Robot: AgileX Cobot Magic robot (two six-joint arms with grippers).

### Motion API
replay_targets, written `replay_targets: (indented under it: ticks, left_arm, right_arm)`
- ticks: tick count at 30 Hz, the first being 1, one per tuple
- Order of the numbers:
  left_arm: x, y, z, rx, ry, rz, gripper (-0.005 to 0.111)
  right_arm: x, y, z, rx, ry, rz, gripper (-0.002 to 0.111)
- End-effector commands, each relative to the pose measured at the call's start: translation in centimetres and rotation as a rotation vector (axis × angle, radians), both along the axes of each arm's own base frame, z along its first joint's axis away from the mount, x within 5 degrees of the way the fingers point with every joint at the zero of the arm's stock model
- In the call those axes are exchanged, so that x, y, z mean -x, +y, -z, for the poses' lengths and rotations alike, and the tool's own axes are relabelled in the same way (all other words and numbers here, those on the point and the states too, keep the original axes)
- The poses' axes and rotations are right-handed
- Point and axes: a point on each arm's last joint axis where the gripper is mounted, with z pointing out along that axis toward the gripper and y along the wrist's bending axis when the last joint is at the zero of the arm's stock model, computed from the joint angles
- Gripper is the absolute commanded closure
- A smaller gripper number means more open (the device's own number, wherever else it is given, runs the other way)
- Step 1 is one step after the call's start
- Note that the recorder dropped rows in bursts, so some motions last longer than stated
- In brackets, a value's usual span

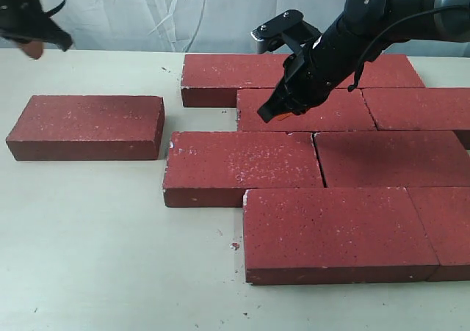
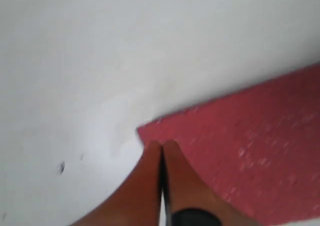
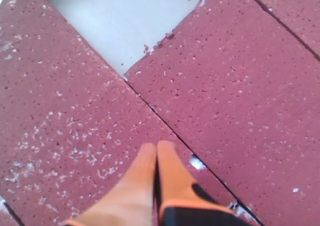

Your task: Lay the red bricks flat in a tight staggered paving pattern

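Several red bricks lie flat in staggered rows on the right of the table, among them a back-row brick (image 1: 231,78), a third-row brick (image 1: 242,166) and a front brick (image 1: 330,232). One loose red brick (image 1: 84,125) lies apart at the left. My right gripper (image 1: 272,114) is shut and empty, its orange tips well above the third-row brick. In the right wrist view the gripper (image 3: 156,146) points down beside a seam between two bricks (image 3: 65,110). My left gripper (image 1: 33,48) hangs shut at the far left back. The blurred left wrist view shows that gripper (image 2: 161,145) above a brick corner (image 2: 240,151).
The pale table (image 1: 110,235) shows bare at the left and front. A white cloth backdrop (image 1: 147,12) hangs behind. A gap of bare table (image 3: 120,20) separates two bricks in the right wrist view. A small red chip (image 1: 234,246) lies by the front brick.
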Motion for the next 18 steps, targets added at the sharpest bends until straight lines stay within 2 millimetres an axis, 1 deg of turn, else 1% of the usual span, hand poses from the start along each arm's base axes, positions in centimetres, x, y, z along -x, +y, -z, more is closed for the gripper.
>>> replay_targets:
  ticks: [1,2,4,5,9,11,13,18]
  left_arm:
    - [1.9,4.8,0.7,-0.055,0.149,-0.186,0.107]
    - [2.4,6.0,1.4,-0.036,0.171,-0.237,0.107]
    - [3.0,7.3,2.6,0.013,0.197,-0.284,0.107]
    - [3.4,8.0,3.6,0.051,0.205,-0.306,0.107]
    - [4.4,9.7,6.4,0.099,0.197,-0.349,0.107]
    - [4.7,10.1,7.4,0.121,0.180,-0.368,0.107]
    - [4.9,10.1,8.1,0.151,0.168,-0.384,0.107]
    - [4.8,9.1,9.1,0.257,0.122,-0.380,0.107]
  right_arm:
    - [0.0,-0.2,-0.4,-0.005,-0.013,0.004,0.109]
    - [0.0,-0.2,-0.4,-0.005,-0.010,0.003,0.109]
    - [0.1,-0.2,-0.4,-0.003,-0.002,0.000,0.109]
    - [0.1,-0.2,-0.4,-0.003,-0.002,0.000,0.109]
    - [0.1,-0.2,-0.4,-0.005,-0.001,0.001,0.109]
    - [0.1,-0.2,-0.4,-0.005,-0.001,0.001,0.109]
    - [0.0,-0.2,-0.4,-0.006,-0.007,0.003,0.109]
    - [0.0,-0.2,-0.4,-0.013,-0.011,0.008,0.109]
